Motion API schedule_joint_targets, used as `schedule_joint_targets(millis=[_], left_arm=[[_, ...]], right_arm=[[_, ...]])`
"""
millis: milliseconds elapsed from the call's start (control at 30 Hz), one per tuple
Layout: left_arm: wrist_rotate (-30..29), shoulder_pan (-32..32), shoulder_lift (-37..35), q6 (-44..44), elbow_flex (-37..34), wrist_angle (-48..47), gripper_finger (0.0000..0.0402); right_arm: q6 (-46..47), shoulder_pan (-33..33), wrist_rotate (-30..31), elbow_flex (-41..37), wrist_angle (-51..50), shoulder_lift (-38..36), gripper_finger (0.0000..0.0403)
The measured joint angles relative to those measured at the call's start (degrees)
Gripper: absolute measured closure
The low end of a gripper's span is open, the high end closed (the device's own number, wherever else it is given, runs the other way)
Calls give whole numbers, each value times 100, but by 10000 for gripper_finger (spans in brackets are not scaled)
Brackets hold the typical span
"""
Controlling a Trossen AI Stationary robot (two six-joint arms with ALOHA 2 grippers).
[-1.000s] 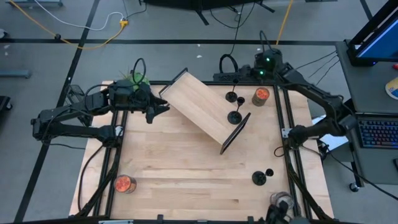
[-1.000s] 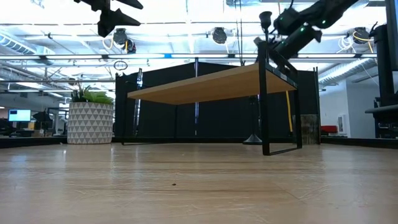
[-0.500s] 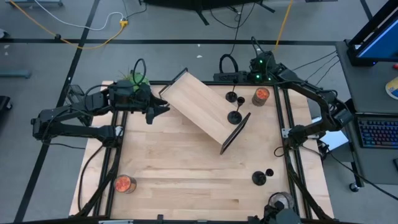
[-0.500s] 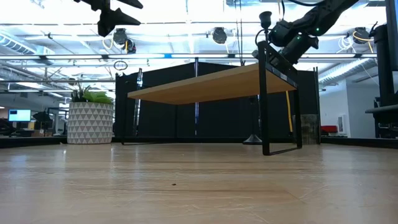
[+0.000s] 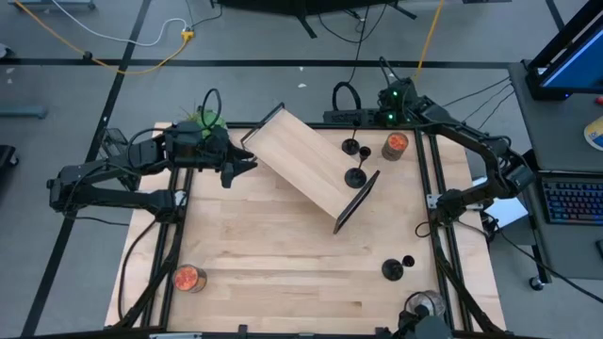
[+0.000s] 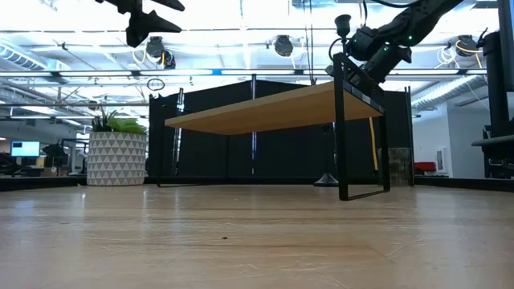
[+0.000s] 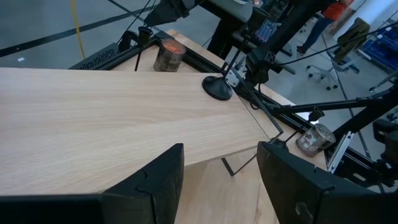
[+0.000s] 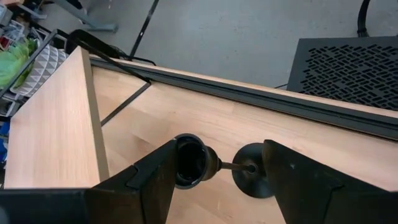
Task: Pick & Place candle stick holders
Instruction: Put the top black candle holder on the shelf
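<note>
Right gripper [image 8: 214, 180], fingers spread, hovers over a candle holder [image 8: 214, 167] at the far right. Left gripper [image 5: 247, 162] waits open beside the shelf [image 5: 306, 169].

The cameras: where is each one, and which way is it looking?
High view: above, looking straight down on the table; both arms show, with the left gripper beside the raised shelf.
Low view: at tabletop height, looking level under the shelf; the right gripper hangs above.
Left wrist view: on the left arm, looking across the shelf past its open fingers.
Right wrist view: looks down on a candle stick holder between its own fingers.
All four share the shelf.
</note>
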Motion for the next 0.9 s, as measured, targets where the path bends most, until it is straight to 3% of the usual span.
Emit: schedule_joint_targets(millis=[533, 700, 900], left_arm=[[0, -38, 1, -4, 0, 2, 192], [0, -39, 1, 6, 0, 2, 192], [0, -39, 2, 33, 1, 2, 192]], right_arm=[[-201, 2, 137, 1, 186, 472, 183], [-268, 2, 139, 7, 31, 472, 230], [-270, 4, 125, 11, 30, 469, 324]])
